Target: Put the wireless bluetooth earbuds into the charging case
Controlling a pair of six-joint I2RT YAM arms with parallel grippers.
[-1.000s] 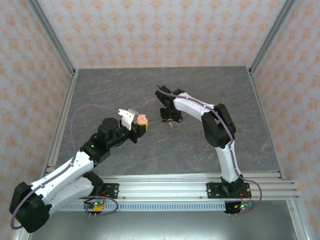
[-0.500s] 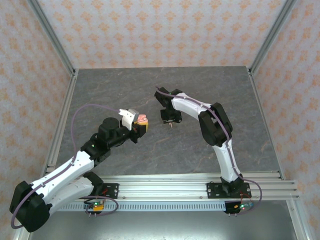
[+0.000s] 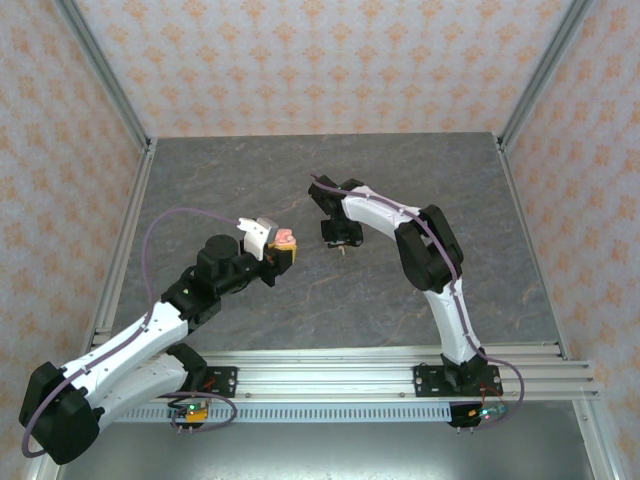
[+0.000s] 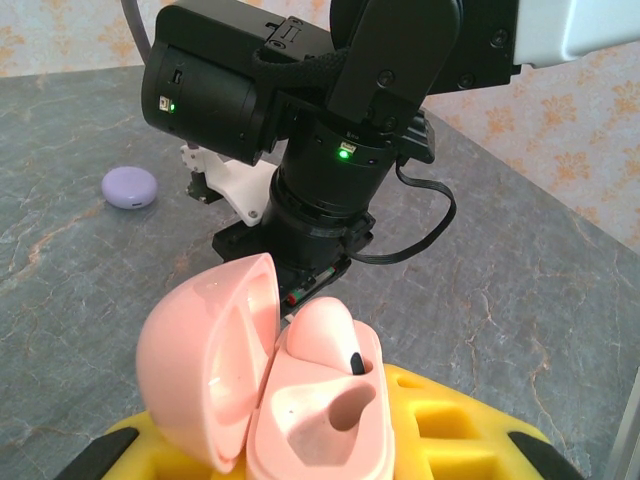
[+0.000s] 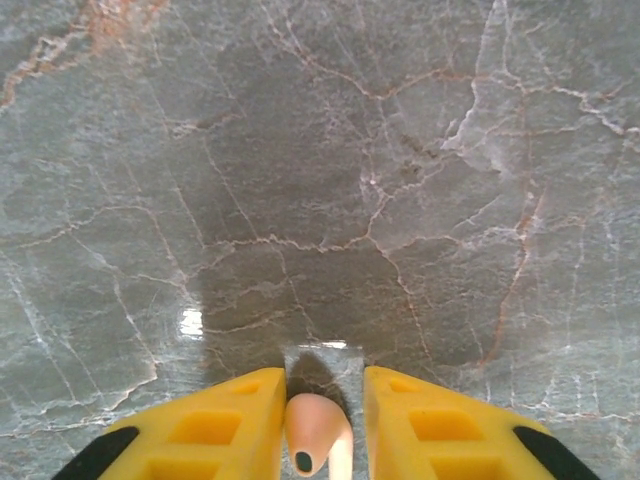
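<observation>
Right wrist: pink earbud (image 5: 318, 432) between fingers (image 5: 220, 425); left wrist: open pink case (image 4: 275, 395).

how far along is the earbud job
Done: one pink earbud looks seated in the open pink case, held by the left claw. Not yet in hand: a second pink earbud between the fingers of the right claw. Left: the empty slot; the lilac case lies shut.

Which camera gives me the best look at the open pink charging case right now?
Left wrist: the pink charging case is close up, lid open, one pink earbud seated, the socket beside it empty. Top external shows it as a small pink blob at the left gripper.
</observation>
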